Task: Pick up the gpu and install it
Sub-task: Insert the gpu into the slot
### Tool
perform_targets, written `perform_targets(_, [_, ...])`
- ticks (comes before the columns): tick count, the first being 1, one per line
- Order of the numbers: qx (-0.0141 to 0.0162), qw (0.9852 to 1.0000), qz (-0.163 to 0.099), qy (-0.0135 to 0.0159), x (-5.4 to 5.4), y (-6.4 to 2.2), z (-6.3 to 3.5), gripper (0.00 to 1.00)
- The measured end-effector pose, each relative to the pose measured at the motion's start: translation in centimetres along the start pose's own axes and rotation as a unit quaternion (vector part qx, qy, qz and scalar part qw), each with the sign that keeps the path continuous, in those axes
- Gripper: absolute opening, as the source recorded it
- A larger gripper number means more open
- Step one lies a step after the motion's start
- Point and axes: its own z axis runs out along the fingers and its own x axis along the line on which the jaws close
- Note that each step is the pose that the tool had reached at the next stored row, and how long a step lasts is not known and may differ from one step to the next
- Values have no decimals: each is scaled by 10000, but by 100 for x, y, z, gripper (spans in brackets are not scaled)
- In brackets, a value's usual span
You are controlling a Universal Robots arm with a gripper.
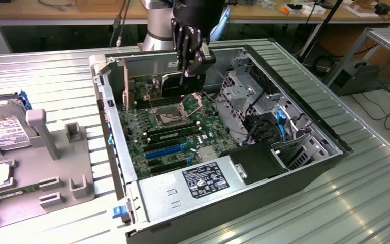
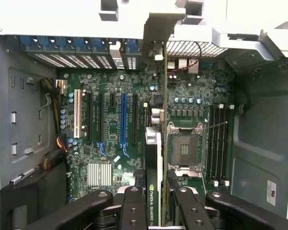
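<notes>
Gripper (image 1: 189, 55) is closed onto the gpu (image 1: 172, 84), held edge-on over the motherboard (image 1: 135, 133) in the exterior view's upper middle; prob. light, stiff but fragile, w/ a slick cooler face, so grip the flat faces, clear of edge contacts.

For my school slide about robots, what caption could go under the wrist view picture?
The tool grips the gpu edge-on over the open computer's motherboard.

The gpu (image 2: 152, 191) is a slim black card with an NVIDIA Quadro label, pinched on edge between the fingers (image 2: 134, 211), just above the motherboard (image 2: 110, 120).
</notes>
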Motion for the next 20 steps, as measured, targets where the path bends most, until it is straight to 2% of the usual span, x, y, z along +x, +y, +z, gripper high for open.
perform_targets(20, [1, 10000, 0, 0, 5, -2, 159, 27])
